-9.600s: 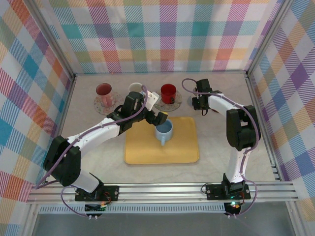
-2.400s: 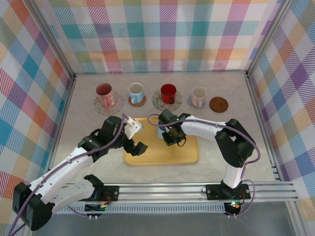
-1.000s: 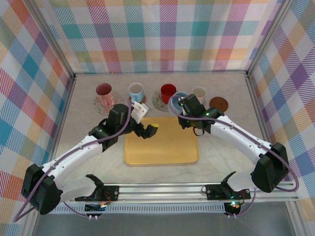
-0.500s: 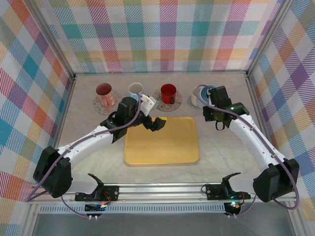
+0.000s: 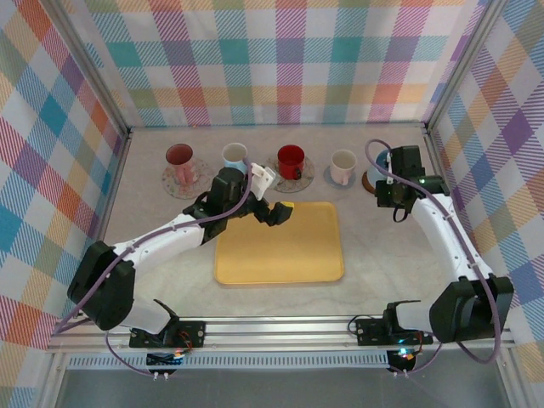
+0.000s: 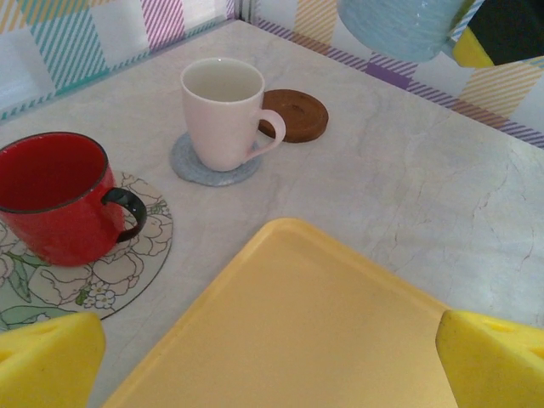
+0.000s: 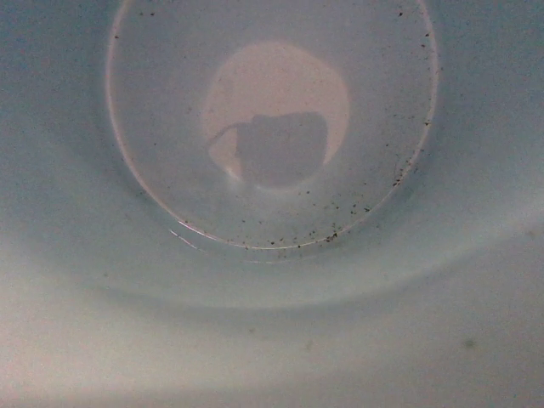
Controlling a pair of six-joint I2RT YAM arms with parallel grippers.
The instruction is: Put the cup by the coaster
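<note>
Moved: right gripper (image 5: 382, 183) has carried the cup (image 6: 399, 25) off the tray (image 6: 297, 340) to just above the brown coaster (image 6: 293, 115).
Cup look: pale blue, glossy, dark specks inside.
Grip: fingers pinching the cup.
Other side: left gripper (image 5: 276, 212), fingers spread, over the tray.

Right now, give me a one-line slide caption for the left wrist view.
Blue cup hangs near the bare brown coaster, past the white mug, red mug and tray.

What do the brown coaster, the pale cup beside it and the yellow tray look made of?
Brown coaster: probably wood, matte, with a ring groove. Pale cup: likely glazed ceramic, smooth with soft sheen. Yellow tray: seemingly moulded plastic, matte, rounded raised rim.
</note>
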